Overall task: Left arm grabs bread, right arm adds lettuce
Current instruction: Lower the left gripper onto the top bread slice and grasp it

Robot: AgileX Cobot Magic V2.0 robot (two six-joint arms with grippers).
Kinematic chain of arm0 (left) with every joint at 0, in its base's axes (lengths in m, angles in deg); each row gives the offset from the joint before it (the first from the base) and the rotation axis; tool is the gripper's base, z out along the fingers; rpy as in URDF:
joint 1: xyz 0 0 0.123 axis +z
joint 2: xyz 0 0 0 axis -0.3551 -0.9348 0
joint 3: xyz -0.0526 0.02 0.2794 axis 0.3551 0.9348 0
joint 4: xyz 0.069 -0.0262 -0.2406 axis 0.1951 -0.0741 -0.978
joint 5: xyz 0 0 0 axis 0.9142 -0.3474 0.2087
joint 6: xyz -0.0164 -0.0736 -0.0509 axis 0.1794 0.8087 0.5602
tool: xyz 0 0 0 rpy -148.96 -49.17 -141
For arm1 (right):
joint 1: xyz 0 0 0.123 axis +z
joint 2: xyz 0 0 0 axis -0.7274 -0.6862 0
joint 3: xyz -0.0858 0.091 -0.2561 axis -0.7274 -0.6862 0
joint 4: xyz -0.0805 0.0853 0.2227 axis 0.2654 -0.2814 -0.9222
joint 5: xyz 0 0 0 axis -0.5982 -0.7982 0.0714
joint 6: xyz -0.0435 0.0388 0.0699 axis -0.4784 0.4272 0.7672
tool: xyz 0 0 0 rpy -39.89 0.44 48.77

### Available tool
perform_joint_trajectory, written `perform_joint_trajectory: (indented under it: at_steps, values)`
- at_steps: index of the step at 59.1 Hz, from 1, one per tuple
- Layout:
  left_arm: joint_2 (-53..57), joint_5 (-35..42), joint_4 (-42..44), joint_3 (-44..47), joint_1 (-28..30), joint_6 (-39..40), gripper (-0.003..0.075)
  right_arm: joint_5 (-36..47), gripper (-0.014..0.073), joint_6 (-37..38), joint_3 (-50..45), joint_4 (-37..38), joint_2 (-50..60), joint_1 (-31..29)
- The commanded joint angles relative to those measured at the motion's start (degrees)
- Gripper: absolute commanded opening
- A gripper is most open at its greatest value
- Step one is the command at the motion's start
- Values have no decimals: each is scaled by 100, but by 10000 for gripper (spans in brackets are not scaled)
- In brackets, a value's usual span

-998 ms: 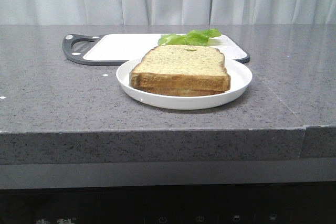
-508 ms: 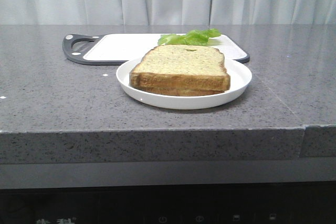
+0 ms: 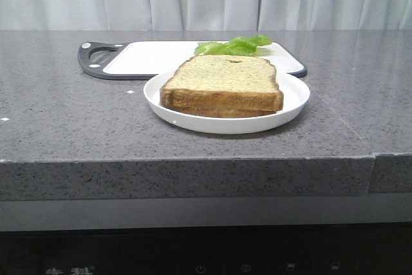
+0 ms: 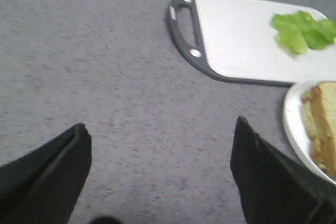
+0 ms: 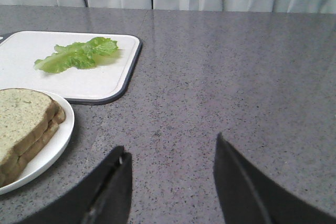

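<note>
Ahead of both pairs of jaws, on the grey speckled surface, the sandwich makings wait untouched. The left arm's jaws stand wide apart with nothing between them but bare stone. The white plate sits just beyond their right-hand finger, and the bread on it shows only at its edge in that view. The right arm's jaws are likewise spread wide and empty, hovering over open stone. Their plate lies off beyond the left-hand finger, and the lettuce lies farther ahead on that same side, well apart from the tips.

From the front, the bread proves to be the upper of two wholemeal slices stacked flat on the plate, nearly covering it. Neither arm is visible in that view. The lettuce lies loose on the far-right part of a white cutting board with a dark handle, directly behind the plate.

The layout seems chosen to suit the split of work: the stack sits between the arms so the left can lift the top slice. The leaf rests within the right arm's reach, ready to be laid onto the slice beneath. Neither step has begun.
</note>
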Motion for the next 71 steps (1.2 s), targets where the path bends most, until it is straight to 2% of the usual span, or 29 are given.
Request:
perform_joint_trajectory:
  at_steps: [1, 16, 29, 43, 61, 65, 71]
  values:
    - [-717, -94, -519, -692, -422, -233, 547, 422, 388, -23, 212, 33, -86, -27]
    - [-2770, -343, -674, -2055, -1888, -294, 547, 423, 388, -23, 212, 33, -86, -27]
    - [-4180, -329, -674, -3072, -2585, -294, 547, 423, 388, -23, 212, 33, -86, -27]
    - [-5038, -363, -735, -3735, -2768, -294, 546, 423, 388, -23, 212, 39, -86, -27]
    - [-5413, -363, -768, -3798, -2782, -294, 540, 423, 388, -23, 212, 39, -86, -27]
    - [-5423, -366, -768, -3798, -2782, -294, 512, 423, 388, -23, 212, 39, -86, -27]
    - [-5402, -366, -768, -3798, -2782, -294, 395, 423, 388, -23, 212, 39, -86, -27]
